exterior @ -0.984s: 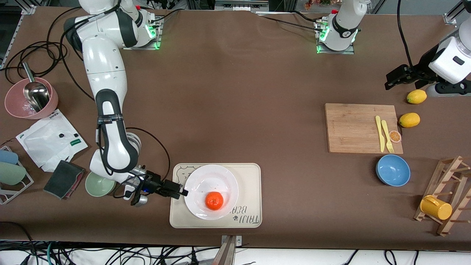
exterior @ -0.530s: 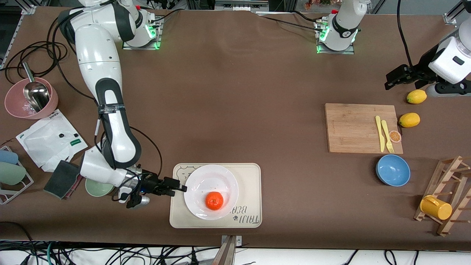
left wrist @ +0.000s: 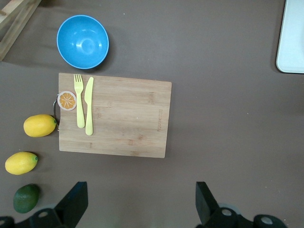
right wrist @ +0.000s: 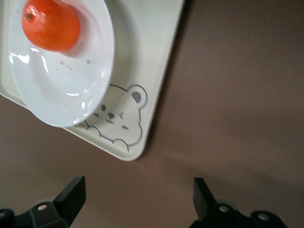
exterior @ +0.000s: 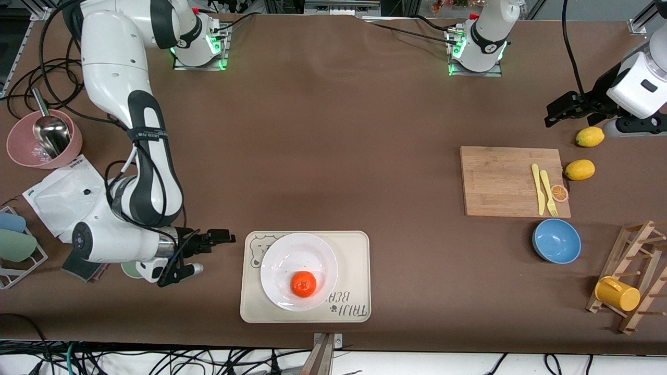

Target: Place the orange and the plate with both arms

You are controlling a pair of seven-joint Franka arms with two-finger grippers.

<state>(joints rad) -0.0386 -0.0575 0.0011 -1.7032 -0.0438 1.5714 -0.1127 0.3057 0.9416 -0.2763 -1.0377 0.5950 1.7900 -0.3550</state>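
On the brown worktop (exterior: 333, 156) the bear-print tray (exterior: 354, 250) carries the plate (exterior: 292, 255), and the orange (exterior: 303, 284) sits in the plate toward its 5 o'clock edge in the front view. The right hand (exterior: 221, 237), fingers spread and empty, hovers just off the tray at the plate's 9 o'clock, plainly the nearer one. The left hand (left wrist: 142, 209) waits spread, high over bare table beside the cutting board (exterior: 513, 181) toward the left arm's end.

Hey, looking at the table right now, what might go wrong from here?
1. The orange sits loose on the plate, off centre toward the front camera; a bump could roll it off.
2. The plate rests on the tray, and the right gripper, open and empty, is beside the tray at the right arm's end; a careless swing might knock it.
3. The left gripper, open, waits over bare table near two lemons and a cutting board.
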